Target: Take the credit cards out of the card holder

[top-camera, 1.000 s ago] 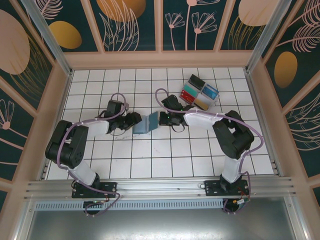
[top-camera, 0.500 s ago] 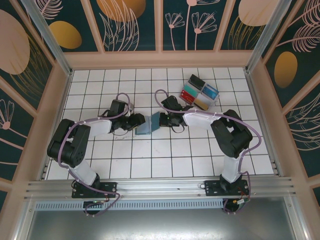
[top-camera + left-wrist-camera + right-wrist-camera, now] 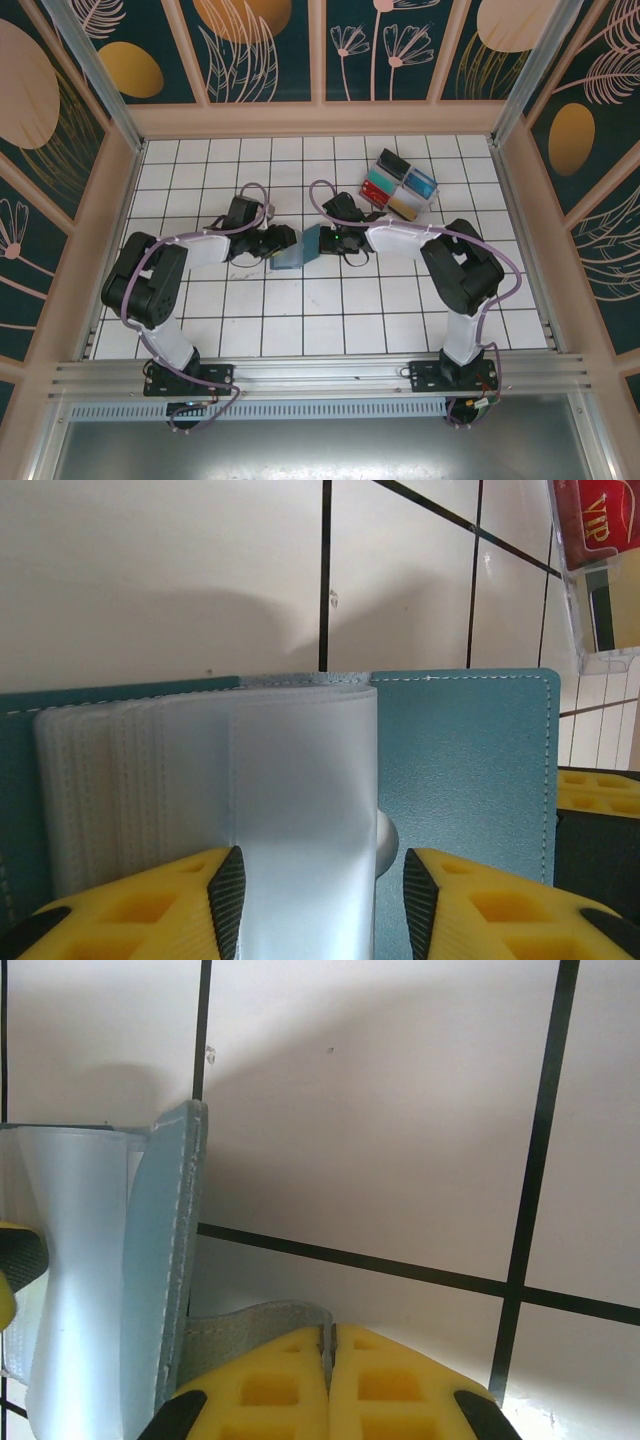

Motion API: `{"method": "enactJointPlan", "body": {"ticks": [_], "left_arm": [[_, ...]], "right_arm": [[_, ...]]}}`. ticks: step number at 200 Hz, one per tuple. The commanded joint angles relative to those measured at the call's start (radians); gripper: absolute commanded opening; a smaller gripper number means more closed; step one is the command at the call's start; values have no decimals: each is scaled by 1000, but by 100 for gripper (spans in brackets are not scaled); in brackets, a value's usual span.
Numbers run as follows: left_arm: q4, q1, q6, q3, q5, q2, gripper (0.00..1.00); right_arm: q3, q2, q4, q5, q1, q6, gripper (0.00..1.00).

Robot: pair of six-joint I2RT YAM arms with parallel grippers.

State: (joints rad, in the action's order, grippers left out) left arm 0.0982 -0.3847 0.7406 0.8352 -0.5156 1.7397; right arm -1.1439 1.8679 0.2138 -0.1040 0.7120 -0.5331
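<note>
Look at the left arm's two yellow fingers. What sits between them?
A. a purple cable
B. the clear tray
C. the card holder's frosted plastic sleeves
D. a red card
C: in the left wrist view, the frosted plastic sleeves of the teal card holder run down between the left gripper's open jaws.

"VIP" on red card [image 3: 596,518], top rt

Bare white tiled table [image 3: 300,320] lies open in front of and beyond the slim teal folding card holder [image 3: 292,255]. The left gripper [image 3: 274,243] and right gripper [image 3: 323,240] block its sides, and a clear compartmented plastic tray [image 3: 400,185] stands far-right.
</note>
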Motion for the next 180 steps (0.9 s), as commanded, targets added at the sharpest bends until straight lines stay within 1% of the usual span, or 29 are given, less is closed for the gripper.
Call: {"method": "enactJointPlan", "body": {"ticks": [1,19,29,52,64,80,117,142,154,180], "left_arm": [[-30,-13,0,4,15,33,46],[-54,-13,-7,-3,52,37,42],[-64,-13,-10,-10,65,39,39],[-71,-12,-13,-28,85,35,35],[-74,-12,-16,-30,91,34,33],[-73,-13,-16,-29,92,33,32],[-68,-12,-16,-28,93,36,29],[-66,-12,-18,-31,92,34,27],[-65,-11,-17,-34,93,33,26],[-57,-12,-16,-41,94,27,22]], "right_arm": [[20,2,-12,-19,-13,-12,5],[35,-42,-20,-21,-32,-23,8],[47,-80,-26,-15,-47,-29,14],[57,-183,-21,25,-70,-32,31],[42,-222,-10,52,-71,-23,37],[19,-257,-9,57,-59,-4,41],[-58,-243,-11,70,43,57,44],[-91,-156,-23,-16,92,37,44],[-89,-119,-32,-36,108,20,43],[-49,-64,-73,-88,99,-43,38]]}}
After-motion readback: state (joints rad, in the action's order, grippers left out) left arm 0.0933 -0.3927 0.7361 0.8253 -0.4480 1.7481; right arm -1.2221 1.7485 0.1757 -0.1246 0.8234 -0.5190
